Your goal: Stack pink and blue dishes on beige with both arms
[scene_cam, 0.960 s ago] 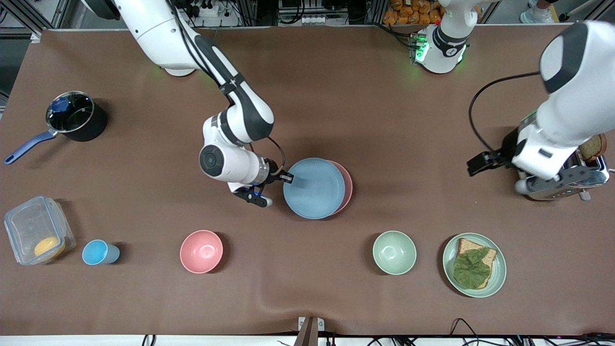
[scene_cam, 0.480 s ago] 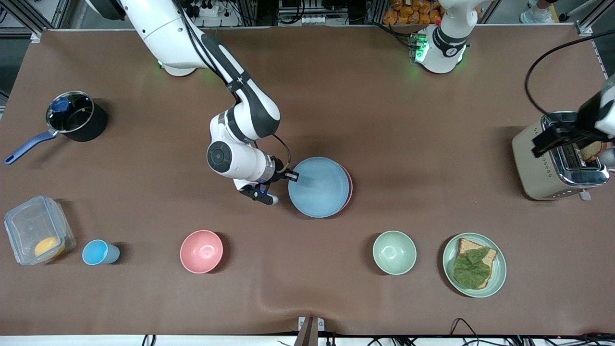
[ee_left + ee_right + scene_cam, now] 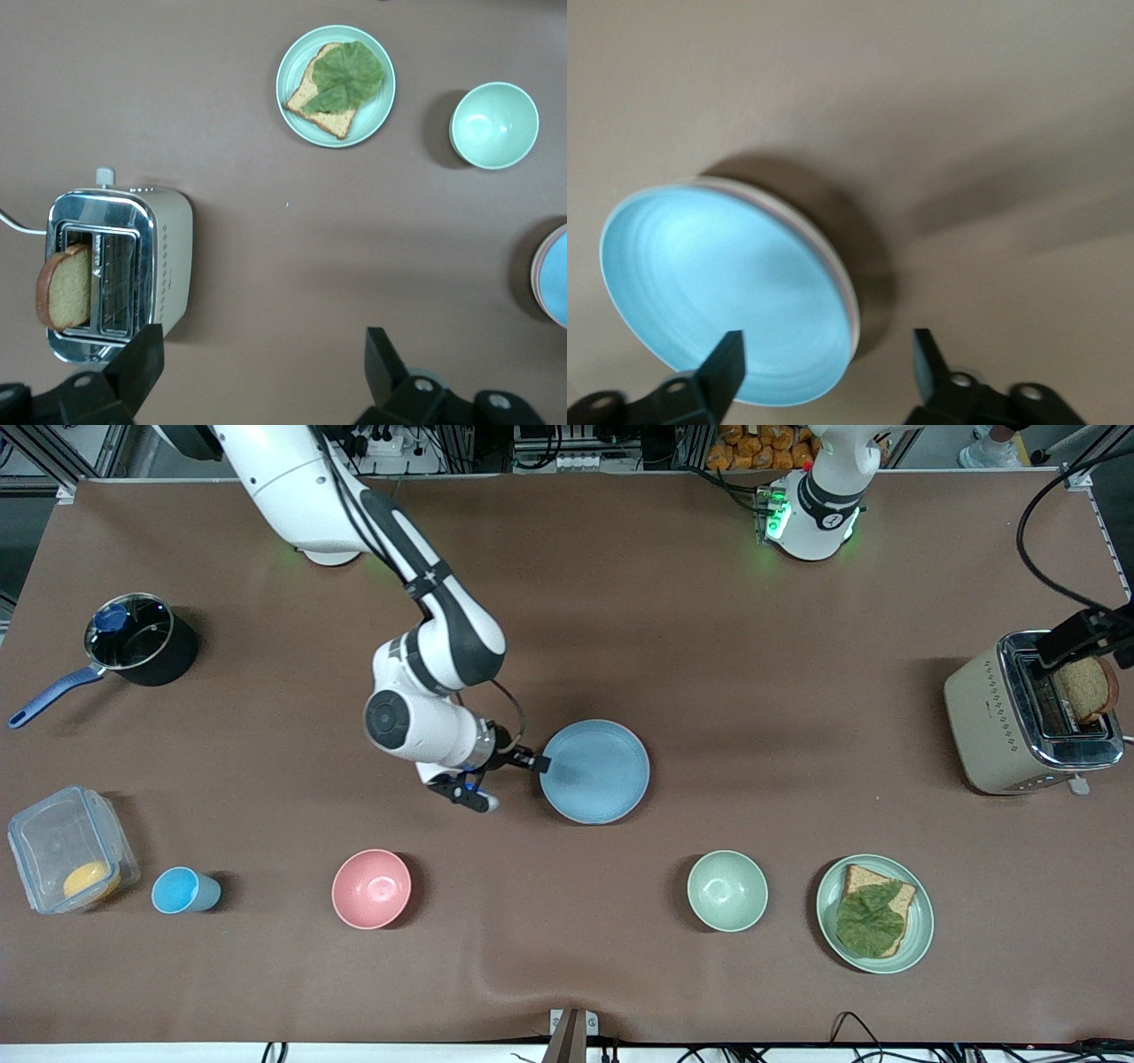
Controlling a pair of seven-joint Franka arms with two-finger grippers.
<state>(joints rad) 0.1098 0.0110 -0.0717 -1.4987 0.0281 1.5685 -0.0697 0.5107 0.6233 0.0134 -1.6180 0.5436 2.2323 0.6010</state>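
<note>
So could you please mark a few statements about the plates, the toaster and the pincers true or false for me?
1. The blue plate lies on top of the stack. True.
2. The right pincer grips the pink bowl. False: it is open beside the blue plate.
3. A bread slice stands in the toaster. True.
4. The left pincer is shut. False: it is open.
5. The green bowl holds toast. False: the toast lies on the green plate.

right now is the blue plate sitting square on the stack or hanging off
Square on the stack. From the front, the blue plate hides what lies under it; the right wrist view shows only a thin pink plate edge beneath. The right gripper is open beside it.
</note>
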